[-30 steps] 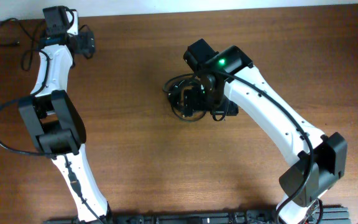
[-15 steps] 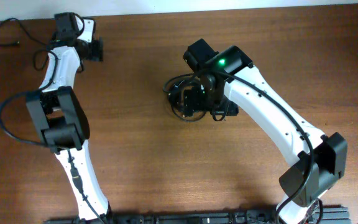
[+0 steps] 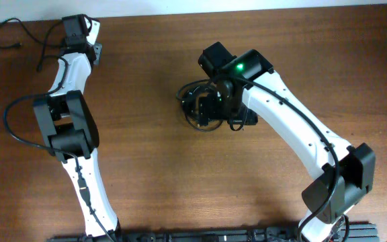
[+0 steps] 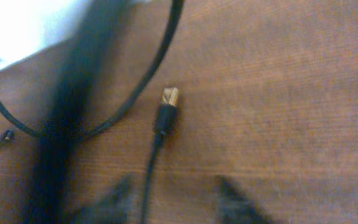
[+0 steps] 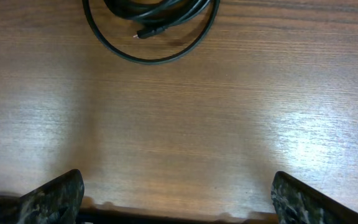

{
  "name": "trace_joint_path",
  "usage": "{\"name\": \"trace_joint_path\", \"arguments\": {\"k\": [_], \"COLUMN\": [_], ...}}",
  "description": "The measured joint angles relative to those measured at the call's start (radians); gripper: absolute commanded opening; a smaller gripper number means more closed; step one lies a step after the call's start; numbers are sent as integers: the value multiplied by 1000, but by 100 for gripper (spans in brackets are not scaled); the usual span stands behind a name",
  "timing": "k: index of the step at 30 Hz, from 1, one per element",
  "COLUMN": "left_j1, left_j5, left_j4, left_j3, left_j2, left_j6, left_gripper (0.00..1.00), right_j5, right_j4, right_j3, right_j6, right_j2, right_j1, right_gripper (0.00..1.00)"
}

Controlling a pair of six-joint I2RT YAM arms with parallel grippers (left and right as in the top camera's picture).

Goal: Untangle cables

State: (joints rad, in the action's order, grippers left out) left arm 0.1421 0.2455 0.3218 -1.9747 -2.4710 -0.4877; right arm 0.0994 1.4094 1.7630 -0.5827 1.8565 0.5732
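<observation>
On the wooden surface (image 5: 185, 124), the right pincer (image 5: 176, 183) is hanging released, fingers (image 5: 55, 196) spread wide, just short of the coiled cables (image 5: 173, 15), waiting still. At the far corner, the left pincer (image 4: 174, 186) is hovering unclenched over a loose cable (image 4: 150, 162) and its gold plug (image 4: 168, 99), apparently one already separated.

A bundle of thin black cables (image 3: 195, 107) is seen near the middle of the overhead view, wound into a small tangled coil and partly covered from above. In the right wrist view, one wide loop (image 5: 154, 61) is laid flat around the denser strands, and a small plug end (image 5: 143, 34) is seen inside it. A separate black cable (image 3: 9, 30) is spread in loose curves at the far left corner. In the left wrist view, a gold-tipped plug (image 4: 168, 99) on a thin black cord is shown lying flat.
</observation>
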Motion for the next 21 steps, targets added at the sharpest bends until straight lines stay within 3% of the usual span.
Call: {"name": "trace_joint_path", "arguments": {"k": [3,5,6,9,12,13,16,18,21], "left_j1": [-6,-18,-27,-53,-118,-143,-211,-304,-417], "left_j5": [52,103,117,72,-218,-407,-696,-776,-775], "left_j4": [12,19,31,178,377,457,652,752,865], "left_j3": [-5,-5,-5,-1,-10,-13,-6,-6,-5], "left_j2": [-11,-3,34,211,377,386,384,377,345], "left_j6": [10,94,201,299,327,331,336,336,337], "left_gripper": [99,99,99,99,99,99,99,99,99], "right_j5": [0,0,0,-24,-57,-68,-77,-76,-76], "right_j4": [-17,-37,-37,-6,92,106,116,119,119], "right_j3": [0,0,0,0,0,0,0,0,0], "right_j6": [2,3,3,3,6,6,6,7,7], "right_j2": [0,0,0,0,0,0,0,0,0], "right_j1": [0,0,0,-10,-195,-309,-481,-558,-586], "right_gripper": [94,96,96,97,98,98,98,98,98]}}
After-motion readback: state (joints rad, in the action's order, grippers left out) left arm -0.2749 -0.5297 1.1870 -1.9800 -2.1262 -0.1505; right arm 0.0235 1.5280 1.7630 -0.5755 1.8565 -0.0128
